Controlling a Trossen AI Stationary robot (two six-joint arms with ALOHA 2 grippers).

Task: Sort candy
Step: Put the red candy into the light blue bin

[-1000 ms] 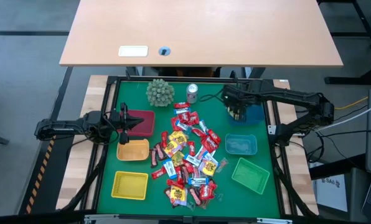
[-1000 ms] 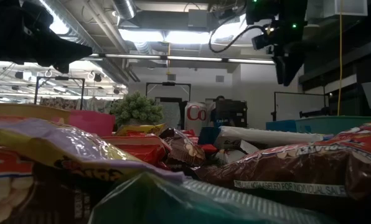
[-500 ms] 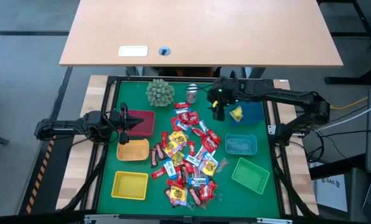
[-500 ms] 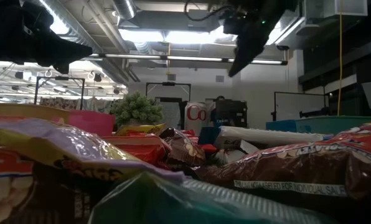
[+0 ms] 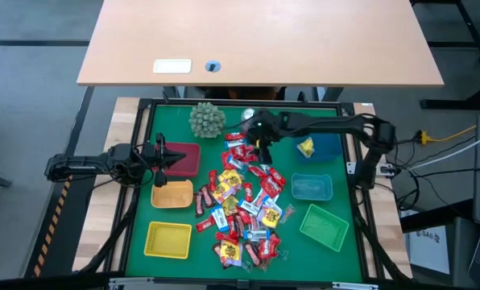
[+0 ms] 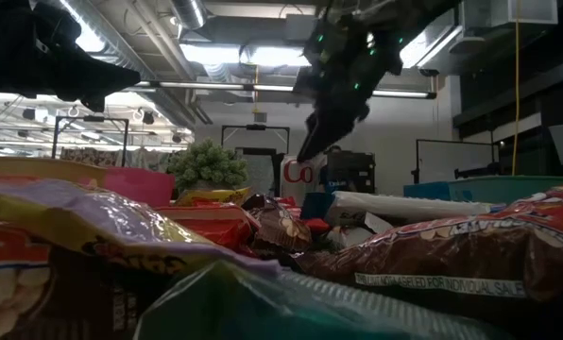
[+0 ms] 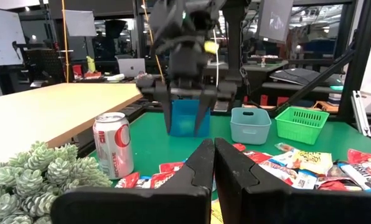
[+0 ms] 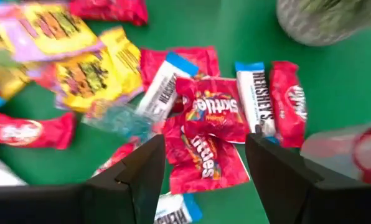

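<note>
On the left of the green table [image 5: 175, 153], the left hand [image 5: 169, 156] waits above the dark red basket [image 5: 185, 159], its fingers pressed together and holding nothing. Just below it sit an orange basket [image 5: 171, 194] and a yellow basket [image 5: 168, 239].

A spiky green ball [image 5: 207, 119] stands at the far edge, with a silver can [image 7: 113, 153] near it.

The candy [image 5: 244, 205] lies in a loose heap down the middle of the table, its far end beside the can: red, yellow, brown and blue-white wrappers overlapping one another.

The right hand [image 5: 260, 145] hangs over the heap's far end, fingers apart and empty, directly above two red packets [image 8: 207, 130].

Further right stand a dark blue basket [image 5: 327, 145] with one yellow piece [image 5: 305, 147] inside, a pale blue basket [image 5: 312, 188] and a green basket [image 5: 324, 226].
</note>
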